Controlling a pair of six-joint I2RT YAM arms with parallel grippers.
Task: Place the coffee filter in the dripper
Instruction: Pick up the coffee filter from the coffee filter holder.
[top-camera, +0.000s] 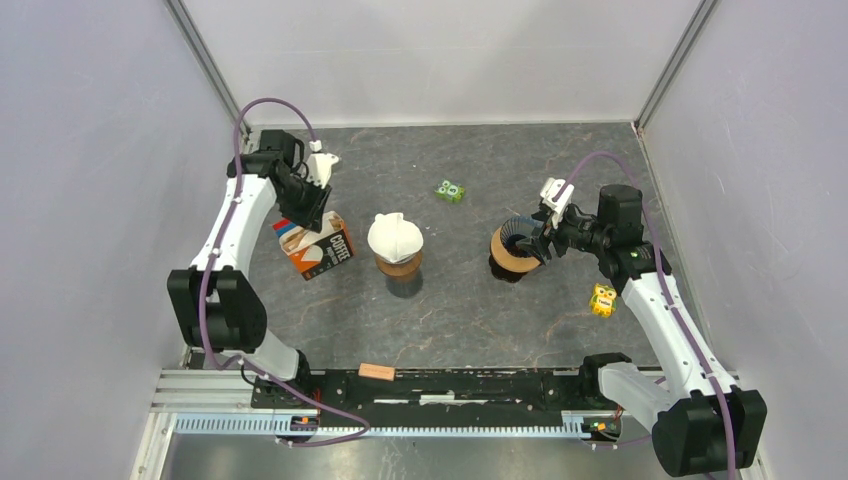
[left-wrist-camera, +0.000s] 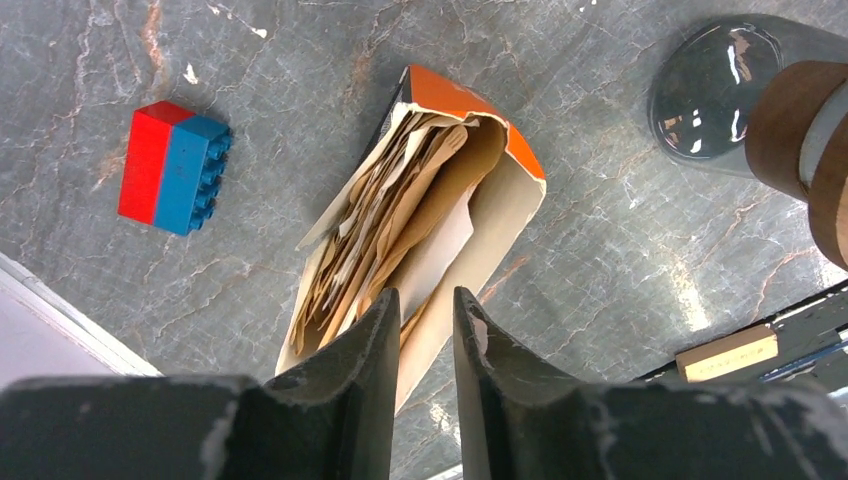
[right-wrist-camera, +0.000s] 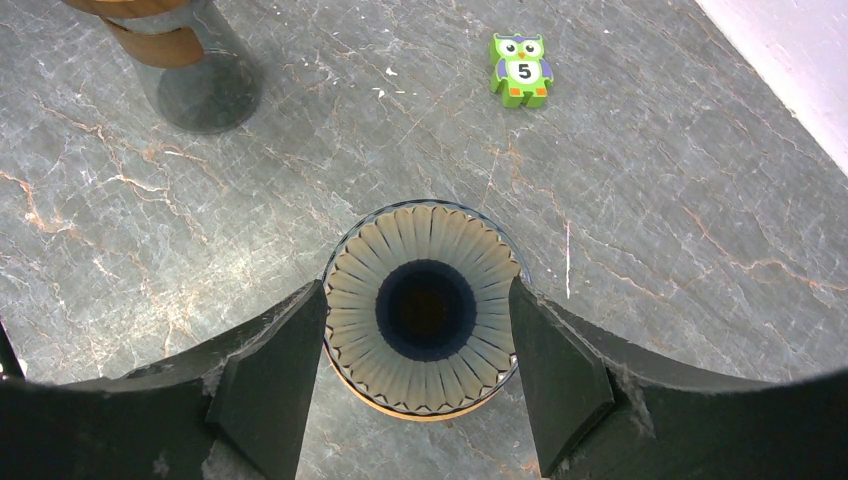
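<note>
An orange coffee filter box lies on the table, its open end full of brown paper filters. My left gripper hangs just above the box mouth. Its jaws stand a narrow gap apart with nothing between them. The dripper is a ribbed cone with a wooden ring and a dark centre hole; it stands at centre right. My right gripper straddles it, its fingers pressed against both sides of the rim, reaching in from the right.
A glass carafe with a wooden collar carries a white cone on top, between box and dripper. A red-and-blue brick lies by the box. A green owl block, a yellow block and a wooden block lie around.
</note>
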